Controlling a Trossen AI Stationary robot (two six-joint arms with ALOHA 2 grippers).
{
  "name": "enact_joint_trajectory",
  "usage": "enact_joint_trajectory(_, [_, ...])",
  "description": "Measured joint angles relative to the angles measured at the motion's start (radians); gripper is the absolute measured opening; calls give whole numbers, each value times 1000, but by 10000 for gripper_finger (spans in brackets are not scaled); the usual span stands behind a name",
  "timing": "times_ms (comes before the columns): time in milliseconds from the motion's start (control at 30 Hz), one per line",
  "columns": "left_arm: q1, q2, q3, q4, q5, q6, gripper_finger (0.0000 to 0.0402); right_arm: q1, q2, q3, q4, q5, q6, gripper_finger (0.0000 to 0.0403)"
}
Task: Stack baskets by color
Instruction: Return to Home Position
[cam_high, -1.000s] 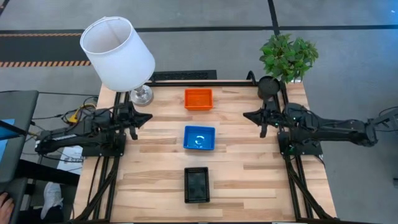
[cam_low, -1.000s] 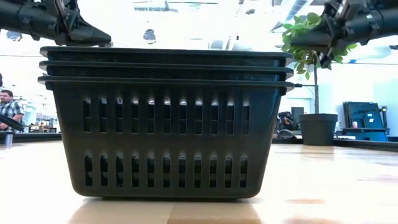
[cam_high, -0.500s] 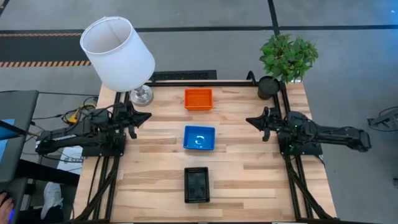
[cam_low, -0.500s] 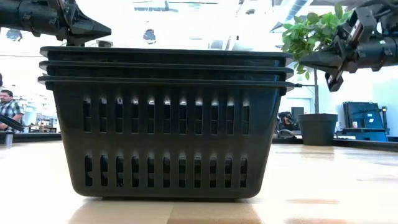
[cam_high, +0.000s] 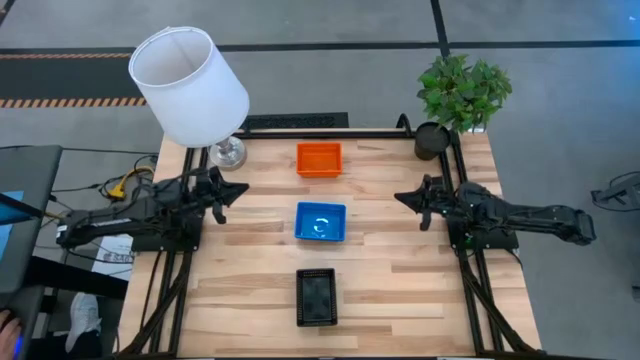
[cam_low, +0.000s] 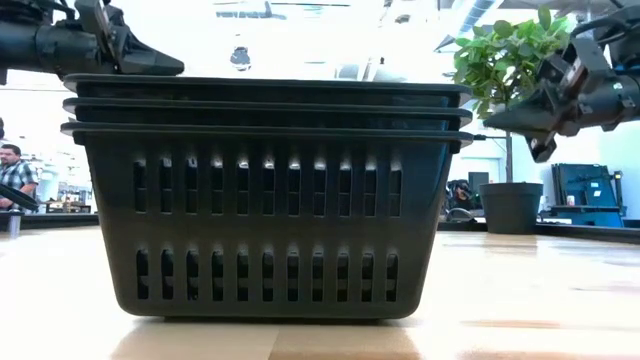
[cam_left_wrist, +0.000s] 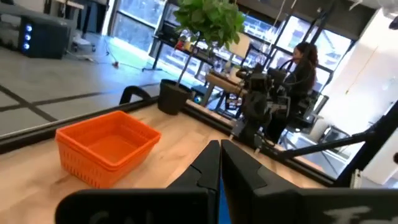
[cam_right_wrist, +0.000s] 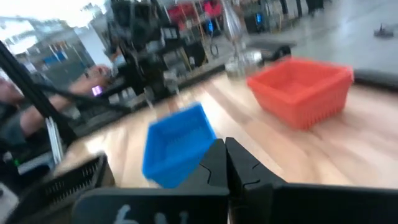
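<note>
I have 3 piles of baskets in 1 line down the middle of the table (cam_high: 400, 270). The orange stack (cam_high: 319, 159) sits at the far end, the blue stack (cam_high: 320, 222) in the centre, and the black stack (cam_high: 316, 297) closest to the low camera, each well apart from the next. The black stack fills my low view, where I count 3 nested rims, 1 above another, sitting level. From above I cannot count the layers in the orange or blue pile.

The left gripper (cam_high: 238, 189) hangs over the left side of the table, level with the gap between the orange and blue piles, and points inward. Its wrist view shows the 2 fingers pressed together with nothing between them. The right gripper (cam_high: 400, 196) sits opposite over the right side, also pointing inward, its 2 fingers likewise together and empty. In the low view both hang above the black stack's top rim. Neither touches a basket.

At the far left corner stands a white lamp (cam_high: 190, 85) with its shade tilted. At the far right corner a leafy plant (cam_high: 463, 90) rises from a black pot (cam_high: 432, 140). A person (cam_low: 12, 175) shows in the room at the left edge of my low view.
</note>
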Motion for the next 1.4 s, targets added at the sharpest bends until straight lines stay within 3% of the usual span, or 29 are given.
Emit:
enact_joint_trajectory(300, [0, -198, 0, -213, -31, -20, 0, 0, -73, 9, -165, -17, -13, 1])
enact_joint_trajectory(533, [1, -178, -19, -207, -30, -7, 0, -1, -157, 9, -162, 19, -63, 1])
enact_joint_trajectory(800, [1, -191, -100, -112, 1, -12, 0, -1, -146, 0, -133, 29, -83, 6])
enact_joint_trajectory(900, [1, -190, -125, -83, 4, -8, 0, -1, -136, -1, -134, 29, -165, 7])
enact_joint_trajectory(1400, [3, -166, -136, -57, -17, 227, 0, 1, -133, -2, -131, 28, -203, 32])
